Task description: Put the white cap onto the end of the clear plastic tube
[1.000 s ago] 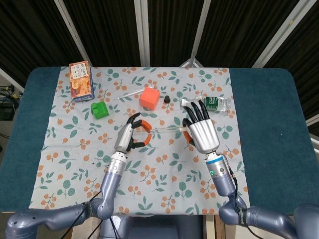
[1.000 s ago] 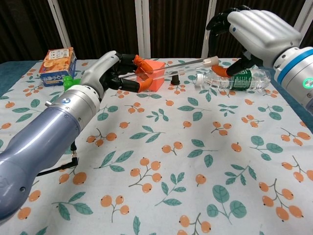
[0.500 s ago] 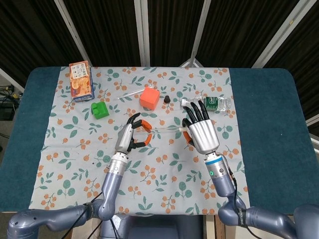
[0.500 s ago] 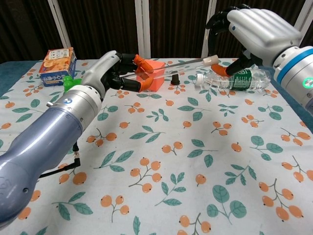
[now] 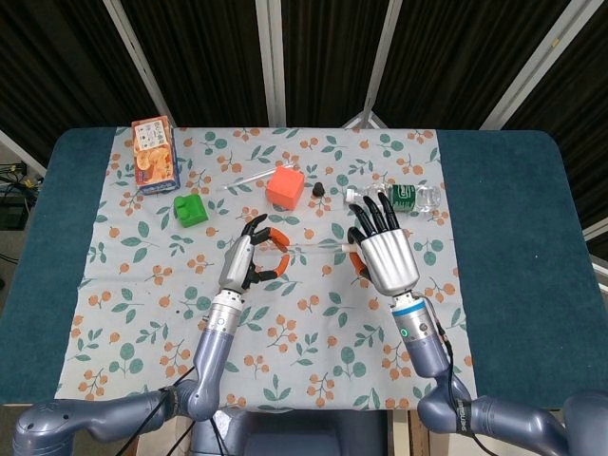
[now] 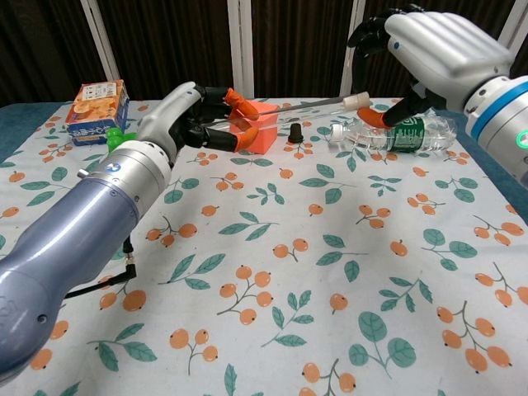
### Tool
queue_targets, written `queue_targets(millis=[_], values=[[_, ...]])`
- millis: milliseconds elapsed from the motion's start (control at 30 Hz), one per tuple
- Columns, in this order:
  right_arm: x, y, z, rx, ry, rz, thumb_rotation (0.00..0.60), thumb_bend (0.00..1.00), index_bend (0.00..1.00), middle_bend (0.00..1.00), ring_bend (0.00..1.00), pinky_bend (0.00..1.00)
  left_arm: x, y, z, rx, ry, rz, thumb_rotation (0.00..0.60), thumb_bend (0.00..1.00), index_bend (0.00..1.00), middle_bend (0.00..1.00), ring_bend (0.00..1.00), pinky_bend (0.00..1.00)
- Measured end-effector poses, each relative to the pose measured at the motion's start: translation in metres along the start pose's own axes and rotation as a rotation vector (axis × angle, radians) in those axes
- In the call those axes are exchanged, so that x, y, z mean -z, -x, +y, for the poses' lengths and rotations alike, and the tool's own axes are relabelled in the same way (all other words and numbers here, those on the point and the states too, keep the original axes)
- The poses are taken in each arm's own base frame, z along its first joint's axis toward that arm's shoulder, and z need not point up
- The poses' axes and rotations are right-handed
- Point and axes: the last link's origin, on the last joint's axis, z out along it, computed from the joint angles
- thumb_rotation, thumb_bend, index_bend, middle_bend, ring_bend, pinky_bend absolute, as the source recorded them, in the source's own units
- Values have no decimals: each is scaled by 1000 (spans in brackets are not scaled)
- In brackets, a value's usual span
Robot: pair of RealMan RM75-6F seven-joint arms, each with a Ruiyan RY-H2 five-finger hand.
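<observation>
Floral cloth (image 5: 142, 285), clear tube (image 6: 289, 108) lengthwise left-right, white cap (image 6: 356, 101) rightward

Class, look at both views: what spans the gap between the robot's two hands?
The clear tube spans it, held by the left hand, with the white cap at the right hand. The chest view shows this best.

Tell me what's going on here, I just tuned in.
The left robot hand holds one end of the clear plastic tube above the floral cloth. The white cap sits at the tube's other end, beside the right robot hand, whose orange-tipped thumb is just under it. Whether the cap is fully seated can't be told. An orange block and a plastic bottle lie behind.
</observation>
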Motion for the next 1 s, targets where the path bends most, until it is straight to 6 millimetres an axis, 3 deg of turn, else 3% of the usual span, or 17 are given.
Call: queue_targets(millis=[167, 333, 400, 1000], values=[[1, -1, 0, -3, 2, 3, 600, 412, 582, 228, 116, 67, 0, 1, 1, 1, 3, -1, 600, 834, 574, 518, 78, 0], [1, -2, 2, 8, 3, -2, 600, 412, 390, 226, 114, 67, 0, -1, 2, 4, 9, 8, 600, 835, 574, 518, 78, 0], [2, -2, 2, 15, -2, -6, 600, 411, 361, 222, 109, 67, 1, -1, 2, 3, 12, 10, 600, 836, 574, 518, 78, 0], [16, 6, 20, 37, 39, -43, 600, 412, 304, 184, 89, 67, 6, -4, -11, -12, -6, 7, 600, 836, 574, 519, 82, 0]])
